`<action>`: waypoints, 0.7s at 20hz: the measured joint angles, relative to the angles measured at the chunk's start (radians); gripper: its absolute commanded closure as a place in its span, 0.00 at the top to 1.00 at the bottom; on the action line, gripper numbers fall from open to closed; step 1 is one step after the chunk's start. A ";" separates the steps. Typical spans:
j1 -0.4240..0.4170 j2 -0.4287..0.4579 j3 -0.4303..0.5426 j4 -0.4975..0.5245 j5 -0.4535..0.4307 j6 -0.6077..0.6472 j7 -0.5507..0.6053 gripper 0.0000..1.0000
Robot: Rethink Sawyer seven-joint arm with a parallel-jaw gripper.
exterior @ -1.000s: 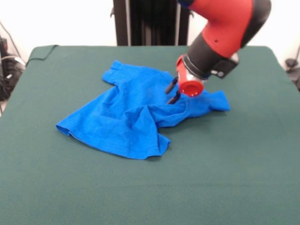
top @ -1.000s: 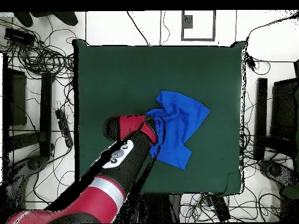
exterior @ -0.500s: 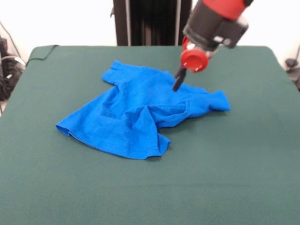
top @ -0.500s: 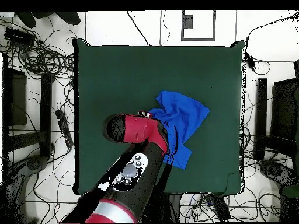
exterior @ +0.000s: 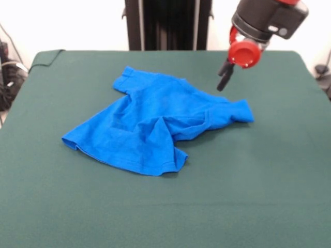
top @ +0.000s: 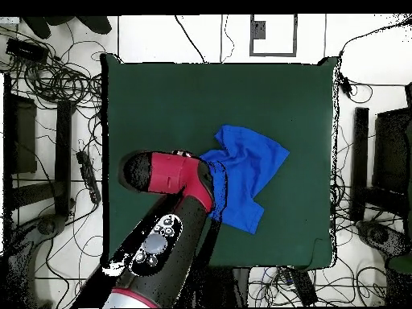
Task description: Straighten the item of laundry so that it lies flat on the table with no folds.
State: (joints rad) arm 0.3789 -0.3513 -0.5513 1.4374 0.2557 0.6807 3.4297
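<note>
The blue T-shirt [exterior: 150, 124] lies crumpled on the green table [exterior: 258, 181], a little behind its middle. One sleeve points right, and a fold runs across the middle of the shirt. In the overhead view the shirt [top: 249, 169] shows right of centre, with its left edge under the arm. My gripper [exterior: 225, 81] hangs above the table just behind the shirt's right sleeve. It is clear of the fabric, open and empty. In the overhead view the red and black arm [top: 173, 209] hides it.
The black pedestal [exterior: 165, 23] stands behind the table's far edge. Cables and gear [top: 48, 80] lie on the floor around the table. The cloth top bunches at the far left corner [exterior: 46, 54].
My gripper has lifted off the shirt's middle and swung up and to the right in the front view, holding nothing. The shirt has stayed as it was.
</note>
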 measured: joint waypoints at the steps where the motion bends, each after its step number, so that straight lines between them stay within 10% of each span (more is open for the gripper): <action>1: 0.001 0.003 0.000 -0.003 0.000 0.000 0.000 1.00; 14: 0.048 0.074 -0.082 -0.069 0.001 0.079 0.000 1.00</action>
State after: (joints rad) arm 0.4274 -0.2771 -0.6331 1.3680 0.2564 0.7599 3.4297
